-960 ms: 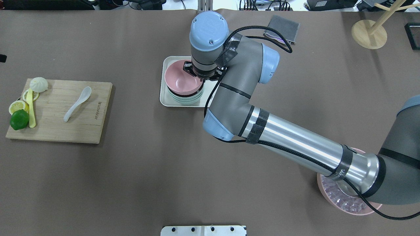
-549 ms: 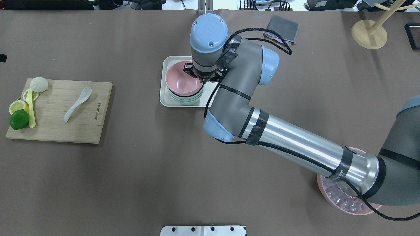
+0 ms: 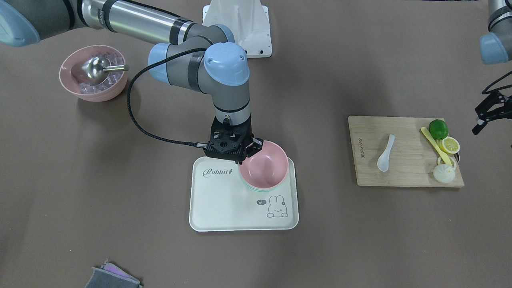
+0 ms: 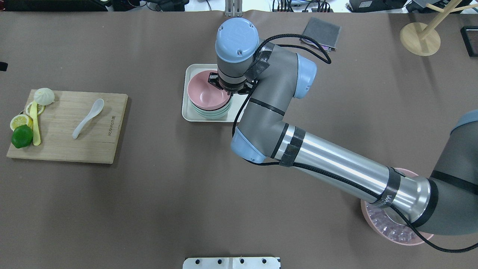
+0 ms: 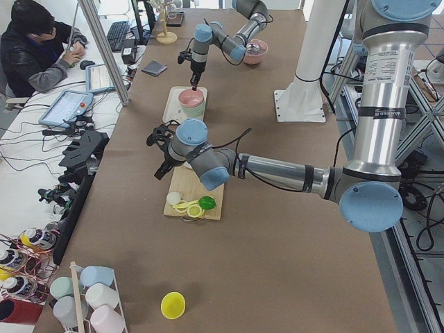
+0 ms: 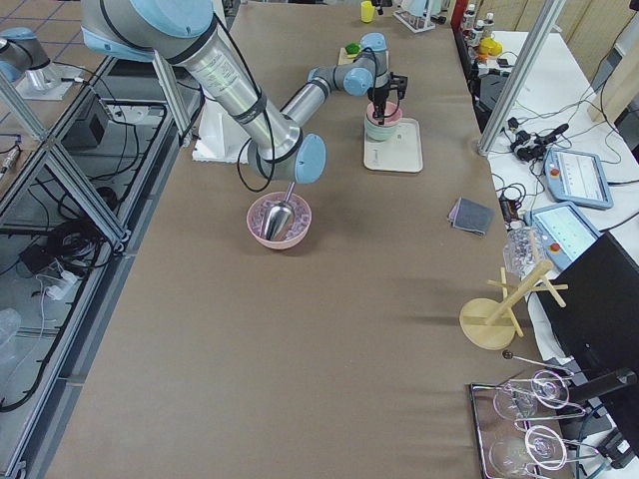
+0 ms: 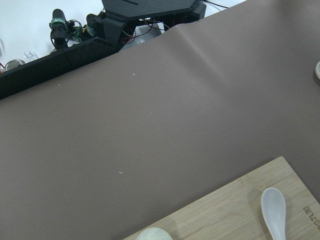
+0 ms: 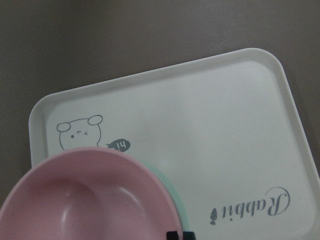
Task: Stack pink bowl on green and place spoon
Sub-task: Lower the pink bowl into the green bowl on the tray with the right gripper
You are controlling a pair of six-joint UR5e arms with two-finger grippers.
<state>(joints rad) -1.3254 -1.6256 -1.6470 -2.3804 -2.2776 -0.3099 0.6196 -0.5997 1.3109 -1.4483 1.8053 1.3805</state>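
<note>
The pink bowl (image 4: 207, 91) sits nested in the green bowl (image 4: 210, 113) on the white Rabbit tray (image 3: 224, 208). My right gripper (image 3: 247, 154) is at the pink bowl's rim on the robot's side and looks shut on it. The right wrist view shows the pink bowl (image 8: 95, 200) close up, with the green rim (image 8: 174, 194) under it. The white spoon (image 4: 88, 117) lies loose on the wooden cutting board (image 4: 97, 149). It also shows in the left wrist view (image 7: 274, 210). My left gripper (image 3: 478, 120) hovers open and empty beyond the board's outer end.
A lime (image 4: 21, 136), lemon slices, a white bun (image 4: 44, 96) and a yellow-green stalk (image 4: 35, 123) lie at the board's outer end. A pink bowl of ice with a metal scoop (image 3: 94, 78) stands under my right arm. A grey cloth (image 4: 322, 33) and a wooden stand (image 4: 420, 37) are at the far right.
My right gripper has come down slightly with the pink bowl into the green bowl. The spoon and the left arm have not moved.
</note>
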